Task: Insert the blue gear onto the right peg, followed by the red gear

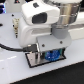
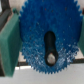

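The blue gear (image 2: 47, 35) fills the wrist view, a wide toothed bright blue disc with a dark peg through its hub. In the exterior view it shows as a blue patch (image 1: 50, 55) under the arm's hand, just over the grey black-bordered plate (image 1: 36, 60). My gripper (image 1: 49, 53) is shut on the blue gear; green finger pads (image 2: 9, 45) press its sides. A dark pin seems to show through the gear's centre hole (image 2: 51, 59); which peg it is I cannot tell. The red gear is out of view.
The white arm (image 1: 42, 22) covers most of the exterior view. A black cable (image 1: 12, 47) runs across the white table at the exterior view's left. Dark objects stand at the far back.
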Controlling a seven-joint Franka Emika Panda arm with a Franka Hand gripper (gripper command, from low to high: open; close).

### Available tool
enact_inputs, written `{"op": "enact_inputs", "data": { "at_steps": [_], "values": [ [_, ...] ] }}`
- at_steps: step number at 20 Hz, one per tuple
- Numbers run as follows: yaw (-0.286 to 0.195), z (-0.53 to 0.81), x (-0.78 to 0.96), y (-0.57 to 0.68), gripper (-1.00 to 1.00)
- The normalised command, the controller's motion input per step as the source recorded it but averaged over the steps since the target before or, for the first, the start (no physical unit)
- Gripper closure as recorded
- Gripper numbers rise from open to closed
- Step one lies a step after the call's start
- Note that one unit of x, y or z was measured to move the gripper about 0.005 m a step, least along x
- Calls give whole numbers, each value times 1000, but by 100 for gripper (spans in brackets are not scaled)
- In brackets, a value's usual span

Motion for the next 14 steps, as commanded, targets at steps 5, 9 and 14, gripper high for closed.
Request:
{"op": "enact_inputs", "data": {
  "at_steps": [5, 9, 14],
  "values": [
    [0, 237, 14, 144, -100],
    [0, 466, -49, 159, -100],
    [0, 418, -284, 196, -100]
  ]
}}
